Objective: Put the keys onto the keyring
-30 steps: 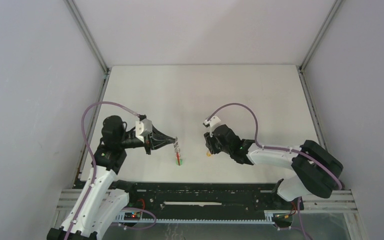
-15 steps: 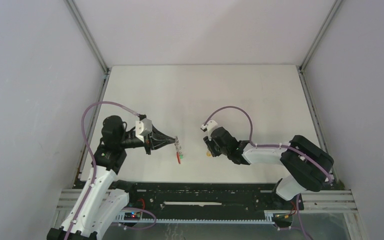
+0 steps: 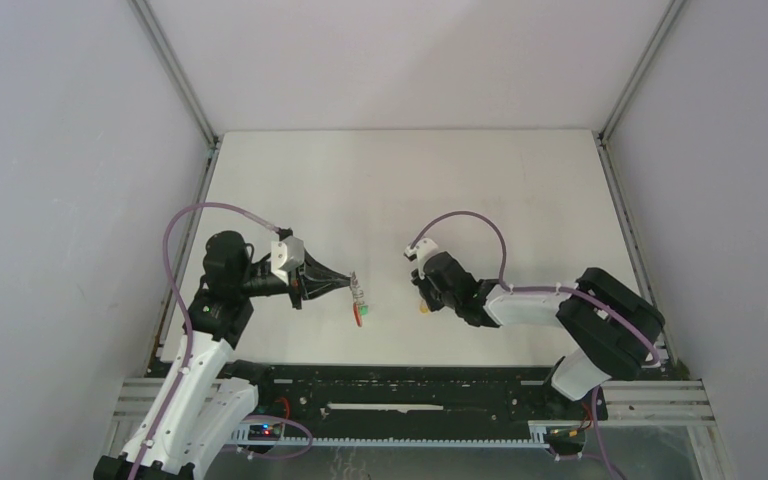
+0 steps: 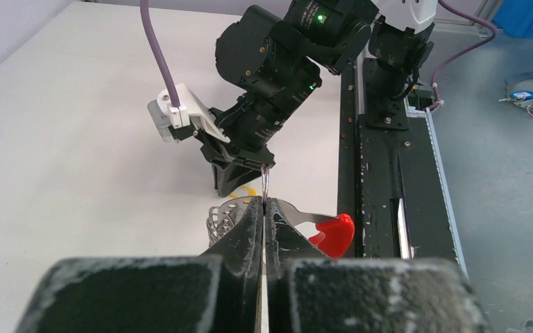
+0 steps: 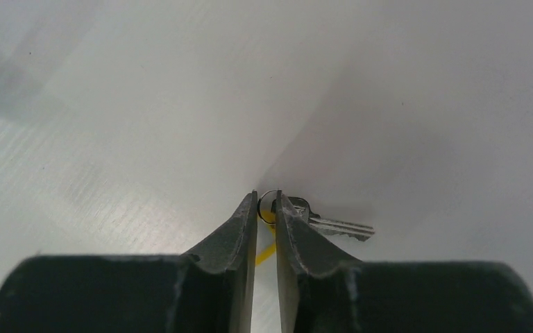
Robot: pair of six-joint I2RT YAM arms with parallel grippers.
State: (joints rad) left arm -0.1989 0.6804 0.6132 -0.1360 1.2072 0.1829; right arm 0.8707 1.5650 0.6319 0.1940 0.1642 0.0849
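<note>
- Handling the yellow key [image 5: 330, 225] looks fiddly. I judge it light, stiff and slick, lying flat on the table [image 5: 146, 104], so it may skate away from a push
- Its small wire ring and plastic head, at the centre of the right wrist view, look like the best hold, leaving the blade free
- The keyring [image 4: 297, 210] looks like thin springy wire, light and apt to twist in a grip. It is best held on plain wire, clear of the red section [image 4: 330, 234] at the lower centre of the left wrist view
- The left gripper [image 4: 264, 202] has its jaws pressed together, pinching the keyring's wire. That arm reaches high and level towards the middle of the top view
- The right gripper [image 5: 266, 198] tilts down at the table, lower centre of the top view. Its jaws are a slim gap apart, astride the key's ring and yellow head, and I cannot tell whether they grip
- Key and keyring are apart, with bare table between them
</note>
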